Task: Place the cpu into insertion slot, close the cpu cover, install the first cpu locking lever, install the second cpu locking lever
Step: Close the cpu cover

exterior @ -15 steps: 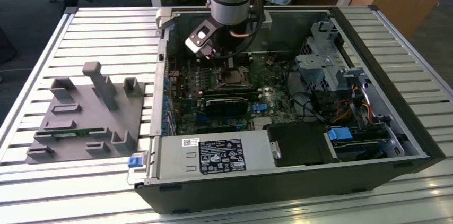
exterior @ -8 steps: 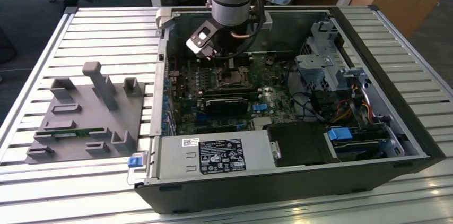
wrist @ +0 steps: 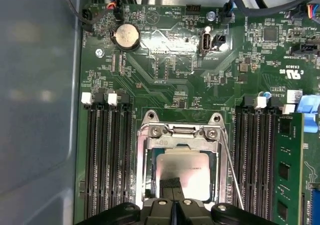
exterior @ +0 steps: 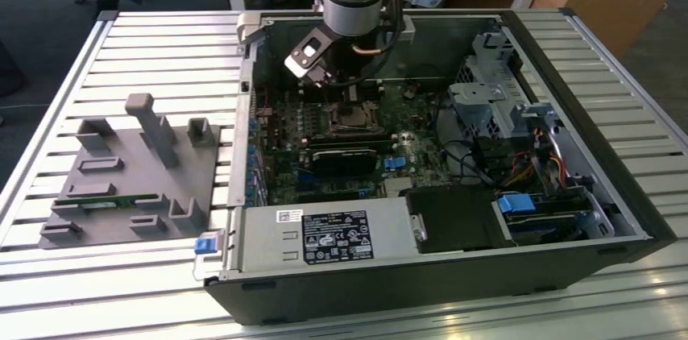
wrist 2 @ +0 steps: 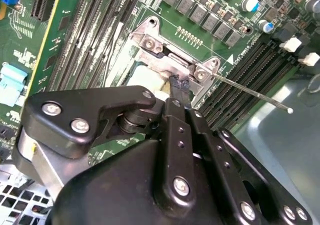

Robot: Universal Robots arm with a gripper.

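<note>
Both levers stand free; tool (wrist: 172, 184), tips pressed together, should press cover (wrist: 177, 142) flat over cpu (wrist: 187, 167).

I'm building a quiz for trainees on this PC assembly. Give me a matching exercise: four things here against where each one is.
Things:
1. flat square chip with dull silver top
2. thin straight metal lever rod
3. round silver coin battery
4. grey plastic fixture block

Places:
A. on the slatted metal table, beside the black computer case
B. in a round holder on the green circuit board
C. inside the silver metal cover plate's window
D. jutting across black memory slots

Pairs: 1-C, 2-D, 3-B, 4-A
</note>
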